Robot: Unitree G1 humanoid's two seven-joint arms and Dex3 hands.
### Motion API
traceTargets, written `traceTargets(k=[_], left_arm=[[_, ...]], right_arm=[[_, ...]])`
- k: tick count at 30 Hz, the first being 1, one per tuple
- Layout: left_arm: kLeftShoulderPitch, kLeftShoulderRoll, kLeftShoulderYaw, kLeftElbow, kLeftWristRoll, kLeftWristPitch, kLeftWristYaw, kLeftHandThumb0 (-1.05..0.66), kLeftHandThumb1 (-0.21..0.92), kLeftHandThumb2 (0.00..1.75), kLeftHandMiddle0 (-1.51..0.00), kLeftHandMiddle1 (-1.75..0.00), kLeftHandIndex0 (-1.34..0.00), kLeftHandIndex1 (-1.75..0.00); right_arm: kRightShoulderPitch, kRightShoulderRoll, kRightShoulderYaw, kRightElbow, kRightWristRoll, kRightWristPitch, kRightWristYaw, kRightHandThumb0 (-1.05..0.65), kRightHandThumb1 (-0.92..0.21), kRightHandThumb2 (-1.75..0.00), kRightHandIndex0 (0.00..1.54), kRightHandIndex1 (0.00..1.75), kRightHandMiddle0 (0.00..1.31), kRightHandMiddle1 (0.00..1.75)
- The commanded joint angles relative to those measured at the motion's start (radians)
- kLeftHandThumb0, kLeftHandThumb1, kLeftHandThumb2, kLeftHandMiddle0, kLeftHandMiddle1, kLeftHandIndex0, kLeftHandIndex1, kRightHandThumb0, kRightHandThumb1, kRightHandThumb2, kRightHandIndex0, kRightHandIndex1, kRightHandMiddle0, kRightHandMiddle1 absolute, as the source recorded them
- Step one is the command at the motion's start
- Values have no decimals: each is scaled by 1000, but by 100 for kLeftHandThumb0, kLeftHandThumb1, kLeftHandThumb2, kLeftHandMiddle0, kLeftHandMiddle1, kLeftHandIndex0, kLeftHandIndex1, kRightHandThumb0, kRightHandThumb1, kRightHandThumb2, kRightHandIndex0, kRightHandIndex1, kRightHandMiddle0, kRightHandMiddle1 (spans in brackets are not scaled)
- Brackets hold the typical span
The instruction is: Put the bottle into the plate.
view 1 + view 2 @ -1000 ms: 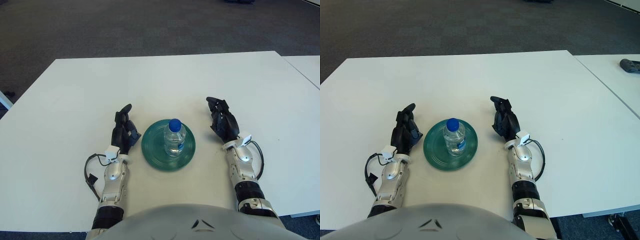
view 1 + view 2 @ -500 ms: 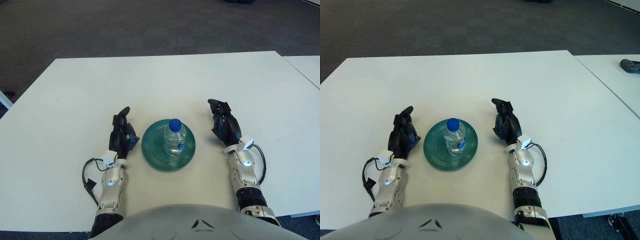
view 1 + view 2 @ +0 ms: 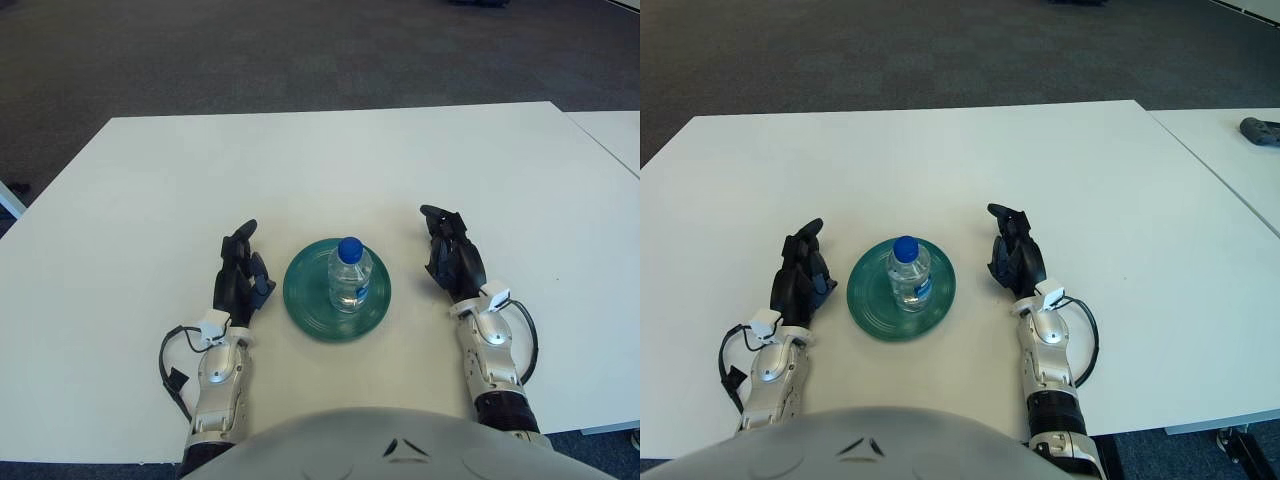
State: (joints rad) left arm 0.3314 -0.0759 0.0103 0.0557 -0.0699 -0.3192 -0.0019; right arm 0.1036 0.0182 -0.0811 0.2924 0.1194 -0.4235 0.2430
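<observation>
Nearest to me, my two forearms run up from the bottom edge onto the white bench (image 3: 330,160), each with a looped black cable at the wrist. My left hand (image 3: 240,282) sits low over the bench with its fingers (image 3: 238,240) loosely extended and pointing away from me, slightly parted, holding nothing. My right hand (image 3: 454,262) mirrors it on the other side, its fingers (image 3: 437,215) also relaxed and open, gripping nothing.

Between the two sets of fingers lies the green plate (image 3: 305,300), flat on the bench. It is just beside my left fingers, on their inner side, and a little further from my right fingers, with bare bench showing in both gaps. The bottle (image 3: 349,276) stands upright on the plate, clear with a blue cap and a blue label band, a bit toward the right-hand half of the plate. Neither hand touches it or the plate.

Beyond my fingertips the bench stretches away to its far edge, then dark carpet. Off past my right fingers a second white bench (image 3: 1240,170) adjoins this one, with a small dark object (image 3: 1260,131) resting on it.
</observation>
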Motion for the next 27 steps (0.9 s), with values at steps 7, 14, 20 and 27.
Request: traceTargets(k=[7, 14, 20, 27], left_arm=[[58, -5, -15, 11, 24, 98, 17, -84, 92, 84, -55, -6, -6, -94], [66, -5, -11, -9, 5, 99, 2, -83, 92, 83, -54, -4, -5, -95], [53, 0, -9, 35, 1, 61, -14, -83, 92, 81, -54, -4, -6, -95], [53, -5, -16, 40, 11, 54, -7, -82, 92, 84, -54, -4, -7, -96]], right_arm=[[127, 8, 5, 63, 39, 114, 11, -70, -92, -81, 43, 0, 1, 90], [132, 7, 12, 38, 33, 115, 6, -70, -92, -83, 41, 0, 0, 90], [135, -2, 13, 31, 28, 114, 4, -68, -92, -84, 41, 0, 0, 90], [125, -11, 9, 32, 19, 118, -10, -69, -92, -85, 41, 0, 0, 90]])
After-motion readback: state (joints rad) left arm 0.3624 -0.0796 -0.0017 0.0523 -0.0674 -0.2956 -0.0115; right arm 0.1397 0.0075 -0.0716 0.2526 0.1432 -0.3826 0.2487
